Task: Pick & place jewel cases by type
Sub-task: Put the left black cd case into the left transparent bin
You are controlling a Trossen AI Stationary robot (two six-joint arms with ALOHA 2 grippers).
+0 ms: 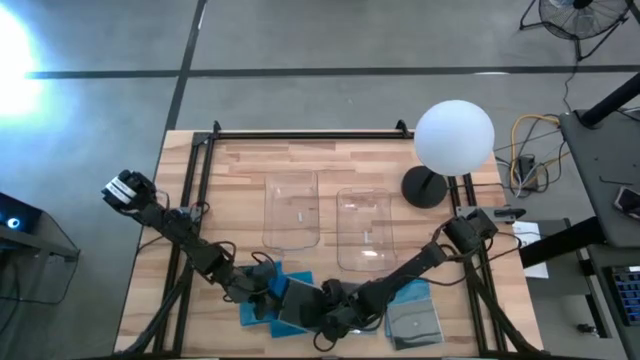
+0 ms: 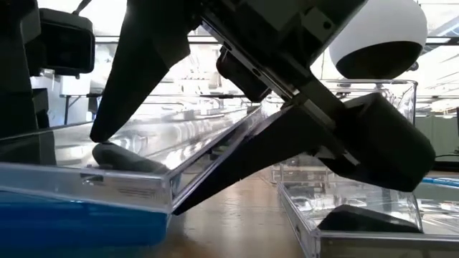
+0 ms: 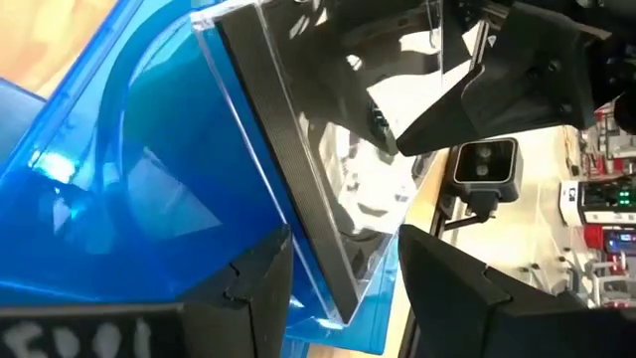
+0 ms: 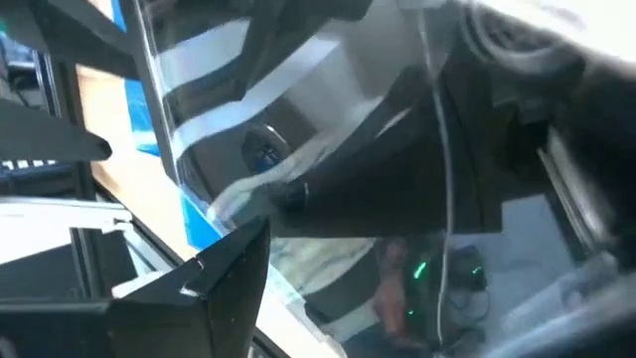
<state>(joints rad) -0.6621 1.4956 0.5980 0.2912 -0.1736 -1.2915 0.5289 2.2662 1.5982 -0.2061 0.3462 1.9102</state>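
**Jewel cases at the near table edge: handling and view notes**

Landmark: blue jewel-case pile [image 1: 262, 303].
- Left gripper [image 3: 343, 288]: at the pile, fingers straddling the raised edge of a dark-tray clear case [image 3: 298, 189]; contact not discernible.
- Right gripper [image 1: 335, 312]: just beside the pile; fingers part open.
- Grey case [image 1: 413, 322]: flat, beyond the right gripper.
- Clear bins [image 1: 291, 210]: farther back, holding no cases.

Handling (judged): light, stiff, slick, crack-prone; pinch by the edges.

Views: only the low view shows the case [image 2: 136, 179] tilted; only the high view shows the bins' contents.
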